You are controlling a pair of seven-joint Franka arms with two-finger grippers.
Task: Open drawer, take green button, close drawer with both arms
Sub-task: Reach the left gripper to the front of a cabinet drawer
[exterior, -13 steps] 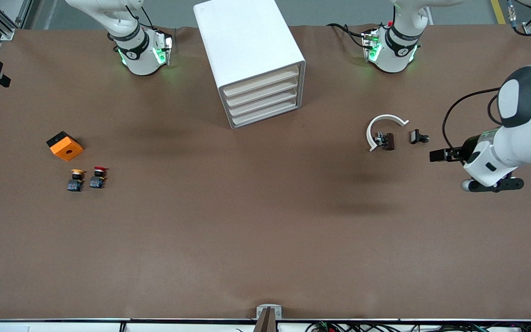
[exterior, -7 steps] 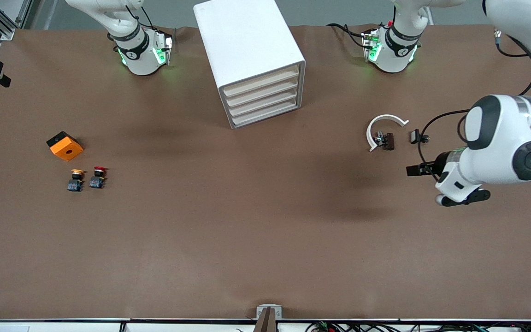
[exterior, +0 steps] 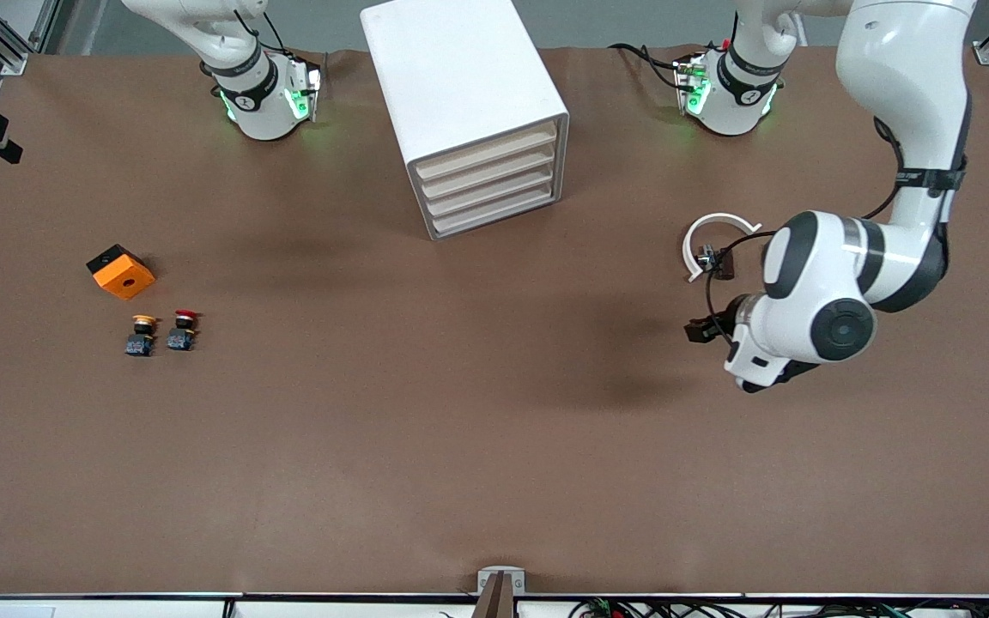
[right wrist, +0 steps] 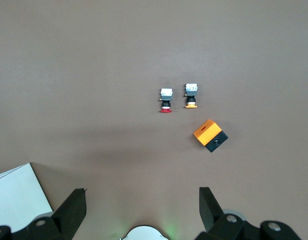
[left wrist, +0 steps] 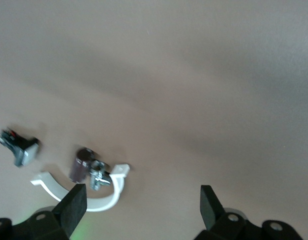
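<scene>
Fingers (left wrist: 74, 207) of my left gripper (left wrist: 139, 210) wide, empty, near white clamp (exterior: 712, 240); right gripper (right wrist: 141, 210) wide, waiting. Cabinet (exterior: 469, 112) drawers shut; green button unseen, likely light, rigid: pinch body.

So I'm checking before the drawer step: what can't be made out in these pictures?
- Green-capped button: in no view; the white four-drawer cabinet has every drawer shut.
- Left gripper: front view, partly hidden under its own white arm; only the open fingertips show in the left wrist view.
- Right gripper: front view, cut off by the left edge.
- Small parts by the white curved clip: too small.
</scene>
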